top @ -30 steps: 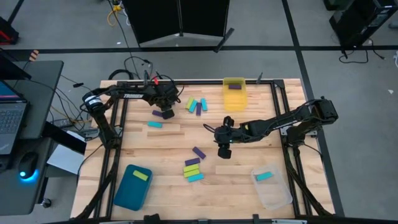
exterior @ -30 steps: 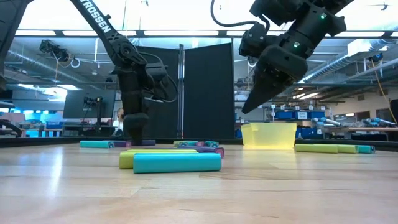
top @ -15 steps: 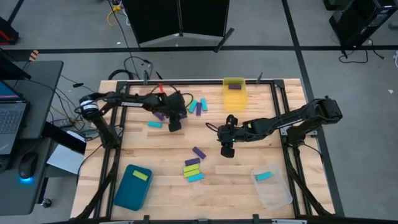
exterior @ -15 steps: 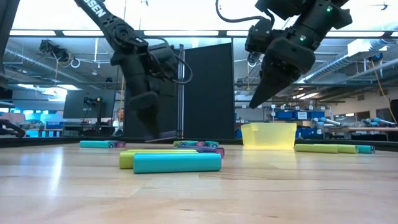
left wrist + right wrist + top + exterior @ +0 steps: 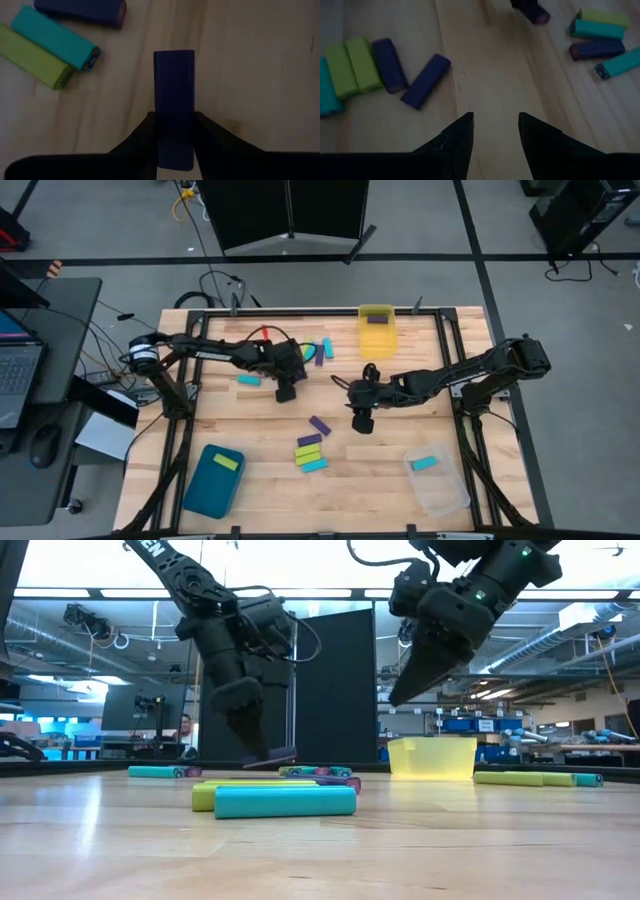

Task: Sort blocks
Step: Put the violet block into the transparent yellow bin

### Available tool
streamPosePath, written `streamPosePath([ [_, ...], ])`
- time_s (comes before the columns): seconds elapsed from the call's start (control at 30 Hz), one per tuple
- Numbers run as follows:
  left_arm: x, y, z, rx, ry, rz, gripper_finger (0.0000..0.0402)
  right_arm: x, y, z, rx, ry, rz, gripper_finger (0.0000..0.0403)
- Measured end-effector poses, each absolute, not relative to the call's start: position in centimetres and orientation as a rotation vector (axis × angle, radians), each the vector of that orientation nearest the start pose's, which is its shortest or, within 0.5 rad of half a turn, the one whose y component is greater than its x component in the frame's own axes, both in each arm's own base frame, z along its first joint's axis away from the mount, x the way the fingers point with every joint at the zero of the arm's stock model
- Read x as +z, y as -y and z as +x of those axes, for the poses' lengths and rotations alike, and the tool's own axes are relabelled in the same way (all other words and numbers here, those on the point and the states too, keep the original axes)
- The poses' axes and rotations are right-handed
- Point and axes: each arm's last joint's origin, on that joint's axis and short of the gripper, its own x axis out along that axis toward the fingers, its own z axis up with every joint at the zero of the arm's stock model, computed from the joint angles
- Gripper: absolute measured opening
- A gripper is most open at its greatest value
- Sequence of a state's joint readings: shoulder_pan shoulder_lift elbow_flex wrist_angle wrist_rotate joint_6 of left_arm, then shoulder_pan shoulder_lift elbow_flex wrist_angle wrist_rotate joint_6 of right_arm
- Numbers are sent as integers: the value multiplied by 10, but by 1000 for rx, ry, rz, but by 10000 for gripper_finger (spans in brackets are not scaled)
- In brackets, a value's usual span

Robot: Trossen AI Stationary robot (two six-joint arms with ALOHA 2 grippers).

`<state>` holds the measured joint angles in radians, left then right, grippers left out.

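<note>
The left gripper (image 5: 285,389) has carried a purple block (image 5: 173,105) off the table, moving a short way from near the loose blocks left of the yellow bin (image 5: 376,330), fingers clenched on it; it now hangs left of that bin, so a drop there looks next; the right gripper (image 5: 361,422), fingers apart and empty, has stayed hovering in front of the bin, over the loose blocks (image 5: 365,67).

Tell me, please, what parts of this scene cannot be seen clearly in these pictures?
- Yellow bin, low view: its cloudy wall hides the contents.
- Held purple block, left wrist view: its gripped sides are hidden by the fingers.
- Teal bin, high view: only a lime green block shows; any more cannot be told.
- Clear bin: absent from the low view.
</note>
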<state>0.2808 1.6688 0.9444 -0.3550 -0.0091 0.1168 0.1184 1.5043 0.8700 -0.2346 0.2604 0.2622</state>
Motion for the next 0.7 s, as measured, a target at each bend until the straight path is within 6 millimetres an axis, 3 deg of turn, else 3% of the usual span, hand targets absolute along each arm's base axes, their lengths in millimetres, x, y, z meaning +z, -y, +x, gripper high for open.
streamPosePath([
  [0.3, 170, -61, 319, 260, -969, 56, 97, 198, -27, 310, -312, -685, 314, 168],
  [0.7, 187, -19, 340, 374, -737, 263, 97, 205, 1, 317, -445, -537, 532, 168],
])
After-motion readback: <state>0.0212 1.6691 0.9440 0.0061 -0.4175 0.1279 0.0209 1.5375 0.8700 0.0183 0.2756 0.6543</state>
